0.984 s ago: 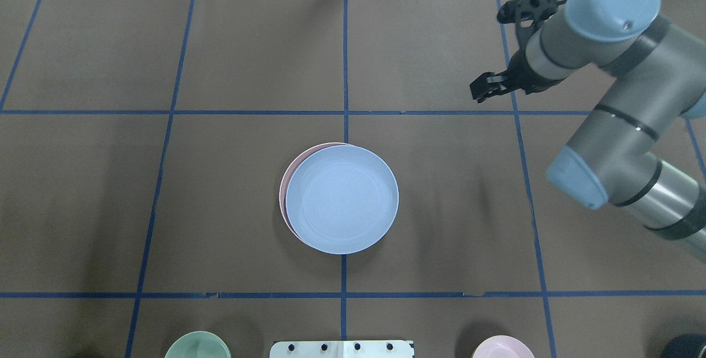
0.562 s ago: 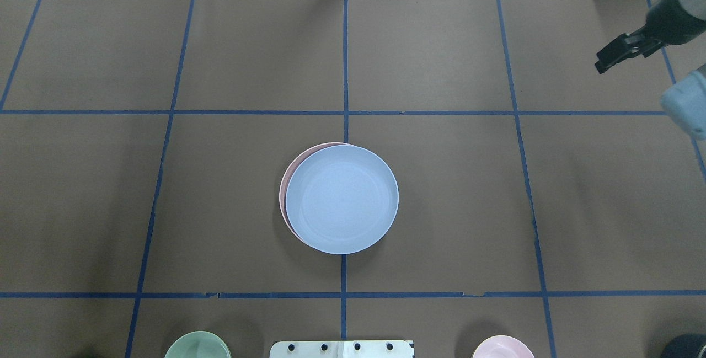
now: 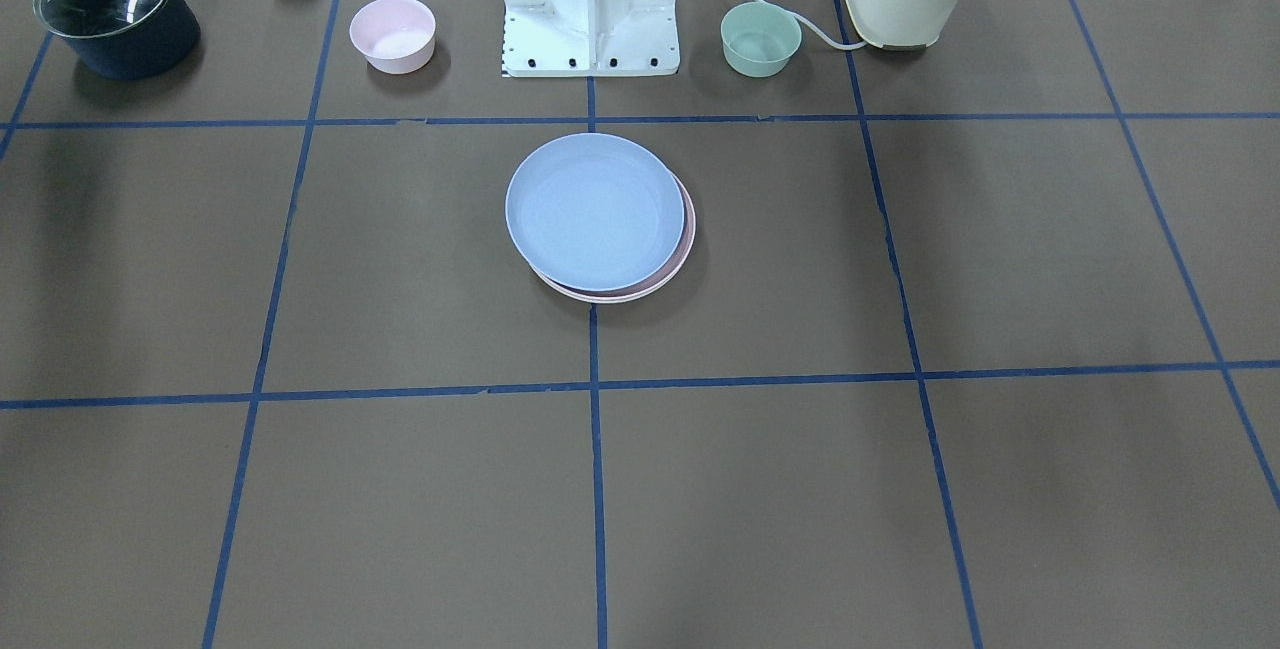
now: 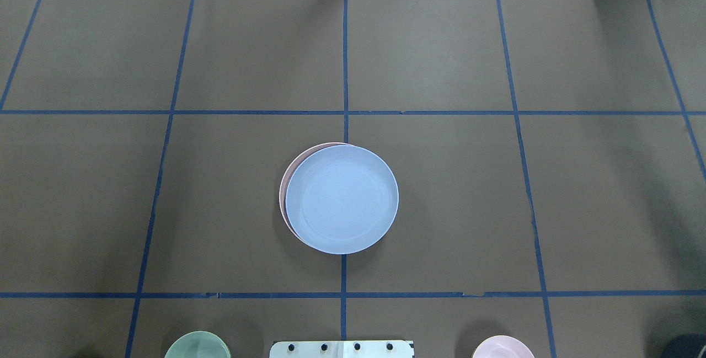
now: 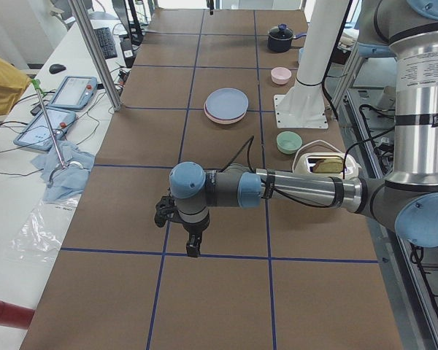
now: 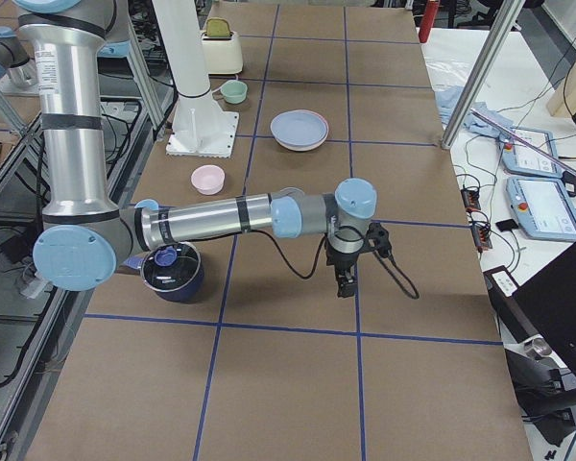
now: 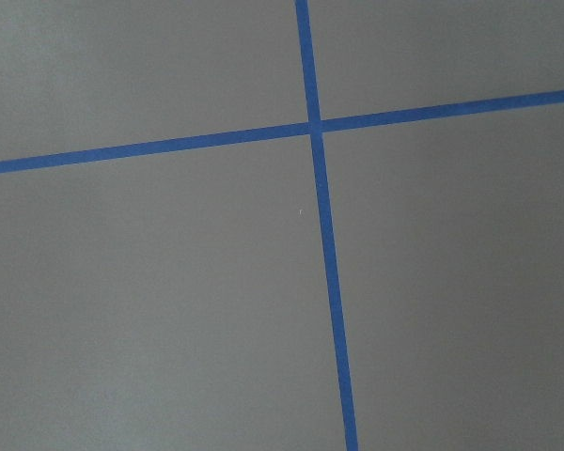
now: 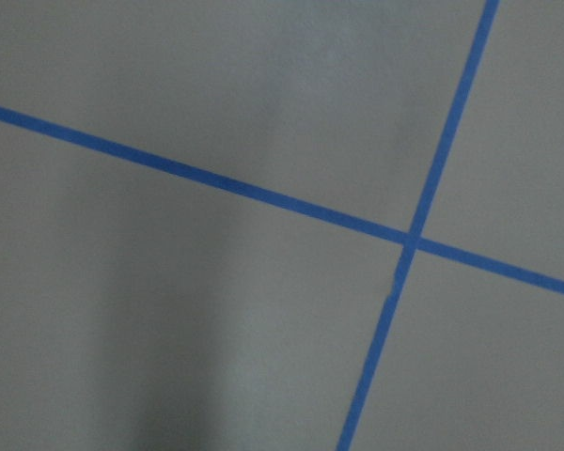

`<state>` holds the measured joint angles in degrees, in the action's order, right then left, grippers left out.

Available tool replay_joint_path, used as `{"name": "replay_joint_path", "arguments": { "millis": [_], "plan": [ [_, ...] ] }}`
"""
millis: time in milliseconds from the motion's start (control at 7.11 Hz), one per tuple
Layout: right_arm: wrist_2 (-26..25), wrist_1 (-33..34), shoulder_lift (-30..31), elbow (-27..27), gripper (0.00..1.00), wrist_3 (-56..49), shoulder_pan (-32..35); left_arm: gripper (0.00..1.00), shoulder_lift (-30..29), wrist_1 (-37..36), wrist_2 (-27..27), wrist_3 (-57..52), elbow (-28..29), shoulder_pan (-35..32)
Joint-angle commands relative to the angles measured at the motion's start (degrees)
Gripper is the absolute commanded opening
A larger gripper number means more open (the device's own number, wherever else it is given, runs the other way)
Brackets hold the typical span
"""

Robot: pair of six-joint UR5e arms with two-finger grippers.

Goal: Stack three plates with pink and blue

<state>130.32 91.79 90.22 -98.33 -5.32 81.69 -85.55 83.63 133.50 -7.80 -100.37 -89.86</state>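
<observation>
Blue plate (image 4: 342, 199) tops the pink plate (image 4: 282, 195), slightly offset. Left gripper (image 5: 193, 249) and right gripper (image 6: 345, 286) hang over the desk (image 4: 496, 209). Can't tell their spread.

The light blue plate (image 4: 342, 199) is plain, the pale pink plate (image 4: 283, 192) likewise; blue tape lines (image 4: 346, 60) grid the brown tabletop (image 4: 441, 43).

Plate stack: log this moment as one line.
stack: blue plate on pink plate, offset | third plate: not discernible | left gripper: away, state unclear | right gripper: away, state unclear
</observation>
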Motion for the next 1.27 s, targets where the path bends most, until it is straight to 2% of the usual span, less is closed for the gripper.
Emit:
{"name": "replay_joint_path", "arguments": {
  "millis": [0,281,1125],
  "plan": [
    [1.9,-3.0,3.4,-1.0,1.00,-0.4,3.5,1.00,-0.6,0.1,0.1,0.0,-0.2,-0.1],
    [2.0,6.4,1.6,-6.1,1.00,-0.3,4.5,1.00,-0.5,0.5,-0.8,-0.3,-0.1,0.4],
    [1.8,6.5,2.7,-6.2,1.00,-0.5,4.5,1.00,-0.2,0.5,-0.7,-0.2,-0.3,0.3]
  ]
}}
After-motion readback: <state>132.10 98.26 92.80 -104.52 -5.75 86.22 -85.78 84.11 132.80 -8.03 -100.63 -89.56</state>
